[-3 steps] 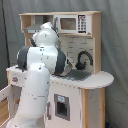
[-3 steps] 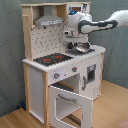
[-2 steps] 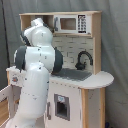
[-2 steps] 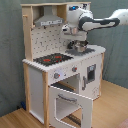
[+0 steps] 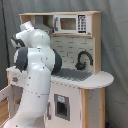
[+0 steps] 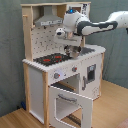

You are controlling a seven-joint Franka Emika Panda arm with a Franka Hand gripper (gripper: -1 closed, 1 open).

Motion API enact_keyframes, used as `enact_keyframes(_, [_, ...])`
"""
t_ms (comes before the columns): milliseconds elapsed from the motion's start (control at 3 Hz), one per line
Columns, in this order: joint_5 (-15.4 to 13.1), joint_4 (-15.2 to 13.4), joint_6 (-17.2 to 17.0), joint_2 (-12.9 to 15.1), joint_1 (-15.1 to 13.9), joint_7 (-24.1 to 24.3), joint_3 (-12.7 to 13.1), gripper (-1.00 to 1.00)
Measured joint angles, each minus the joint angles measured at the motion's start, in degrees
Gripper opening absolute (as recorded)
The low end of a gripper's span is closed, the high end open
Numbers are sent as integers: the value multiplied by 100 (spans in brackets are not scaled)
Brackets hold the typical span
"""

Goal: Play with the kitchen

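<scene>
The kitchen point(image 6: 37, 80) is a toy one of pale wood and white panels, seen in both exterior views. Its black stovetop point(image 6: 50, 59) has red rings, with a hood point(image 6: 47, 21) above it. The oven door point(image 6: 70, 102) hangs open, swung out sideways. The black faucet point(image 5: 83, 59) curves over the grey sink point(image 5: 75, 75). My gripper point(image 6: 70, 50) points down just above the counter, at the stovetop's right edge in the second exterior view. In the first exterior view my own white arm point(image 5: 35, 75) hides the gripper.
A toy microwave point(image 5: 68, 23) sits on the upper shelf. Two knobs point(image 6: 56, 76) are on the front panel under the stovetop. The rounded counter end point(image 5: 102, 79) sticks out at the first exterior view's right. A dark curtain point(image 6: 10, 50) hangs behind, over a wooden floor point(image 6: 110, 107).
My gripper has shifted toward the second exterior view's left, from over the sink toward the stovetop. In the first exterior view the arm has swung left, off the sink.
</scene>
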Motion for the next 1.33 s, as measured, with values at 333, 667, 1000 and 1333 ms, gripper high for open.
enact_keyframes(333, [-318, 273, 117, 377, 437, 20, -8, -100])
enact_keyframes(667, [-667, 672, 119, 790, 837, 14, -17, -100])
enact_keyframes(1000, [-965, 1052, 103, 1133, 1144, -12, -24, -100])
enact_keyframes(1333, [-1258, 1472, 63, 1473, 1438, -87, -27, -100])
